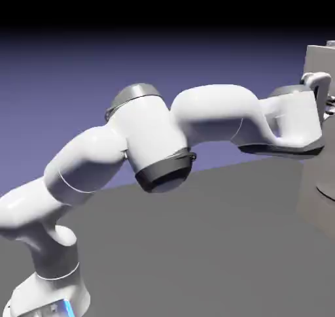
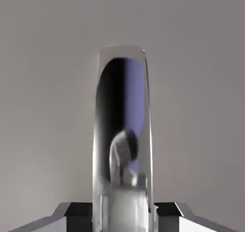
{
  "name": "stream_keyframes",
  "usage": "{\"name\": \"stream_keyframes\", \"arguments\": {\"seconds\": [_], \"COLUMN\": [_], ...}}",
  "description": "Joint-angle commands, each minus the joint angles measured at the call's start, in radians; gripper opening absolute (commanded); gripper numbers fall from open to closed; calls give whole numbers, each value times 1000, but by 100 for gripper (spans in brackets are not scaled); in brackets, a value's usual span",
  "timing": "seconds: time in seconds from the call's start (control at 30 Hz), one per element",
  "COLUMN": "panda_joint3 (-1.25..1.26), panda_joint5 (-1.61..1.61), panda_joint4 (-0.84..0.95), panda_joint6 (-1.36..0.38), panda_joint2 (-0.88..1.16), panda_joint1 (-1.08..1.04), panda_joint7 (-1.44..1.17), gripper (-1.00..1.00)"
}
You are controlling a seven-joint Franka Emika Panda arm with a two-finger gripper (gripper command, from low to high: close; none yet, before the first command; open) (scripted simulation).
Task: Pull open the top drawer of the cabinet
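The pincer (image 2: 124,217) is clamped on the bar handle (image 2: 123,116) of the top drawer (image 2: 52,106): the polished bar runs down between the two fingertips, one to its left and one to its right in the hand view. The top drawer is at the far end of the arm's (image 1: 216,113) reach, high on the cabinet (image 1: 317,201), at the exterior view's right. Whether it is shut or slightly out cannot be determined.

Judged next step: draw the handle straight back toward the robot's base (image 1: 51,295), at the exterior view's left.

CAUTION: The bar is smooth and glossy. A sudden pull, or a shallow bite, may let the fingertips slide off. An oblique pull may bind the drawer in its runners or twist the bar within the grip. Bite depth is not visible.

Clearances: The flat drawer front extends left and right of the handle. Pushing forward would risk driving the fingertips against it. In the exterior view, the hand (image 1: 294,116) is close to the cabinet edge. Open room lies on the near side, beneath the raised arm, above the grey tabletop (image 1: 196,244).
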Motion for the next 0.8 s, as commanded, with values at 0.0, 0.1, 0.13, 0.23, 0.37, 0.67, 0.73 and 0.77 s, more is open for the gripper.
{"name": "stream_keyframes", "arguments": {"seconds": [0.0,0.1,0.13,0.23,0.37,0.67,0.73,0.77], "panda_joint3": [21,90,116,194,305,558,613,640], "panda_joint5": [-7,-24,-29,-40,-43,-27,-17,-12], "panda_joint4": [-36,-145,-181,-282,-406,-666,-724,-753], "panda_joint6": [-10,-38,-47,-70,-96,-131,-135,-135], "panda_joint2": [-11,-43,-53,-75,-83,-41,-18,-5], "panda_joint1": [-32,-135,-172,-280,-425,-751,-824,-860], "panda_joint7": [13,50,61,89,103,95,83,77], "gripper": [-100,-100,-100,-100,-100,-100,-100,-100]}}
